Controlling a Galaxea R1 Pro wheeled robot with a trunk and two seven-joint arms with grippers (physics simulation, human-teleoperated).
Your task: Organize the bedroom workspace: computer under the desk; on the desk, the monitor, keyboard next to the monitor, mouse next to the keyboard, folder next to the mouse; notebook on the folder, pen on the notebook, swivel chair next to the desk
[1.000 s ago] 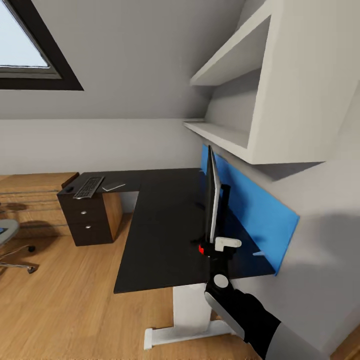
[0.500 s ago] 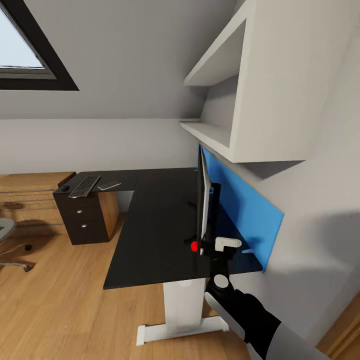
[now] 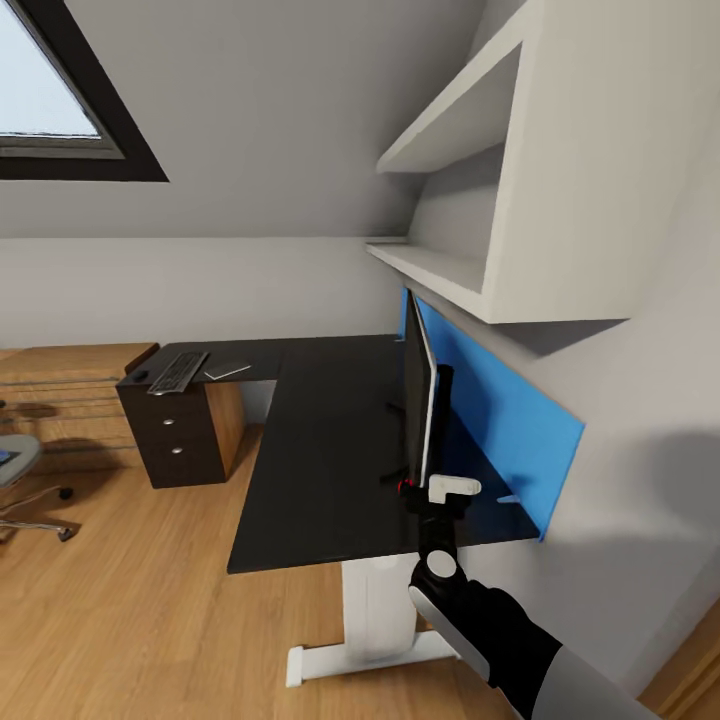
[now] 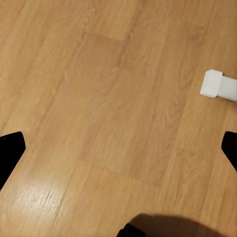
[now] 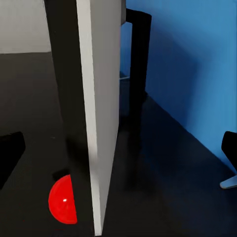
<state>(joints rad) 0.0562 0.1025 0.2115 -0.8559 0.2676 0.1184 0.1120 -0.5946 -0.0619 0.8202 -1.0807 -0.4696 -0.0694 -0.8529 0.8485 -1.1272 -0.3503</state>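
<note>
My right hand [image 3: 437,497] reaches forward over the near end of the desk [image 3: 320,470], and the monitor [image 3: 420,400] stands edge-on straight ahead of it, its near edge running into the gap between my 2 fingers. In the right wrist view that thin panel [image 5: 96,113] rises up the middle of the frame, dark screen face on one side and pale back on the other, while my fingertips [image 5: 10,155] sit far out at either border, so this hand is spread wide and grips nothing. The panel's long axis runs away from me along the desk, parallel to the blue backboard [image 3: 500,410] behind it, and its dark stand post [image 5: 138,54] lies just beyond, toward that board. A red marker [image 5: 64,200] shows on the dark surface beside the screen's lower corner. I judge the right arm is the one for any nudge of the monitor, since my left hand [image 4: 118,148] hangs over bare wooden floor [image 4: 98,98], likewise wide apart and empty, near a white desk foot [image 4: 217,85]. Farther off, the desk turns left toward a drawer unit [image 3: 175,440], where the keyboard [image 3: 178,372] lies, well apart from the monitor. The swivel chair [image 3: 25,480] stands away at the left edge, beneath a slanted window [image 3: 60,90], with white shelves [image 3: 450,200] overhead.
</note>
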